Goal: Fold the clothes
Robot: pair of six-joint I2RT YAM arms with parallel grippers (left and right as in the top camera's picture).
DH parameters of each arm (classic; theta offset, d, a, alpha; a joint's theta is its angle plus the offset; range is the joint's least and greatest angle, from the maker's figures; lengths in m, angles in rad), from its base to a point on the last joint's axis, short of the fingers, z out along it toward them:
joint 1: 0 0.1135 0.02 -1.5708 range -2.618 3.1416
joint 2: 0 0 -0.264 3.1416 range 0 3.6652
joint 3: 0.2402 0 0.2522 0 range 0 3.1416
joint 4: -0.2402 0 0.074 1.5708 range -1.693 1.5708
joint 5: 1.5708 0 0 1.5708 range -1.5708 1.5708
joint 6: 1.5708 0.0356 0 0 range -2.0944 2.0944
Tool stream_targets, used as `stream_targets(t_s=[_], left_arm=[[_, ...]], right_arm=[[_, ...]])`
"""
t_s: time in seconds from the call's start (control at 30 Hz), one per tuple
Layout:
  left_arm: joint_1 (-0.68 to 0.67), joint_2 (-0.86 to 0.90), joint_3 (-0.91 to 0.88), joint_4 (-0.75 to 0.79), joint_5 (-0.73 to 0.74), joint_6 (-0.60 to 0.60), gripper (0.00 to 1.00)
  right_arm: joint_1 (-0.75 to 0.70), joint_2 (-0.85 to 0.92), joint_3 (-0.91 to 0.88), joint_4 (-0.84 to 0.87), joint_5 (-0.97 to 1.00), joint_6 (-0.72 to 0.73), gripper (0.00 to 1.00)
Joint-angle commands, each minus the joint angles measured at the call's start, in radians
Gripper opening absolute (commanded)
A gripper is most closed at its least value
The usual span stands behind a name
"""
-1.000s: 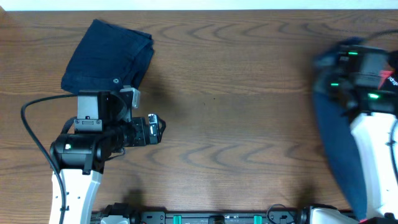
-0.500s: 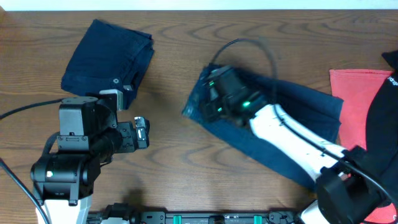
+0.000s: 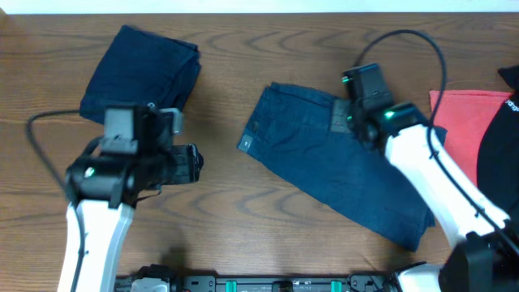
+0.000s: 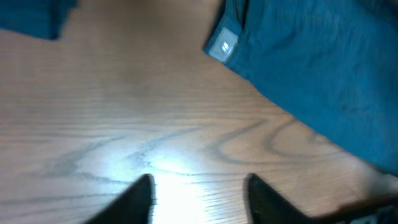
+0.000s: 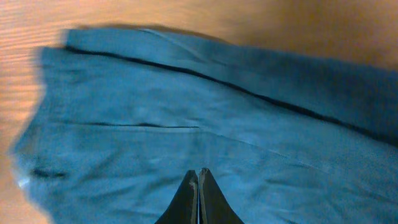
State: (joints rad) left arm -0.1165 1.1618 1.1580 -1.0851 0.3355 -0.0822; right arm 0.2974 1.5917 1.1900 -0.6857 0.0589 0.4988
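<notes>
One piece of the clothes, dark navy denim [image 3: 139,69], lies folded at the back left, with a silver button [image 3: 152,105] at its near edge. A second denim piece [image 3: 340,166] lies spread flat in the middle, a pale label [image 3: 246,143] at its left corner. My right gripper [image 3: 359,89] hovers over its back edge. In the right wrist view its fingers [image 5: 199,172] are shut together above the blue cloth [image 5: 186,106], with nothing between them. My left gripper [image 3: 196,162] stands open over bare wood [image 4: 199,184], left of the denim [image 4: 323,68] and its label [image 4: 222,45].
A red cloth [image 3: 464,130] lies at the right, partly under a black garment [image 3: 499,162] at the table's right edge. The table's far edge [image 3: 259,11] runs along the top. Bare wood separates the two denim pieces.
The right arm brought the denim from the right edge and laid it out in the middle, then drew back to its far edge. The left arm turned slightly.
</notes>
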Motion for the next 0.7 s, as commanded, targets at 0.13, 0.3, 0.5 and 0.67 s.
stream_targets(t_s=[0.13,0.3,0.5,0.67], left_arm=[[-0.063,0.099,0.011,0.035,0.018,0.030,0.32],[-0.064,0.094,0.011,0.019,-0.024,0.034,0.32],[-0.064,0.090,0.011,0.002,-0.042,0.037,0.39],[-0.064,0.093,0.011,0.004,-0.089,0.044,0.51]], right_arm=[[-0.009,0.268,-0.010,0.093,-0.163,0.201,0.01],[0.057,0.432,-0.010,0.206,-0.238,0.323,0.01],[0.232,0.570,-0.010,0.304,-0.377,0.345,0.01],[0.359,0.526,0.010,0.296,-0.362,0.208,0.01]])
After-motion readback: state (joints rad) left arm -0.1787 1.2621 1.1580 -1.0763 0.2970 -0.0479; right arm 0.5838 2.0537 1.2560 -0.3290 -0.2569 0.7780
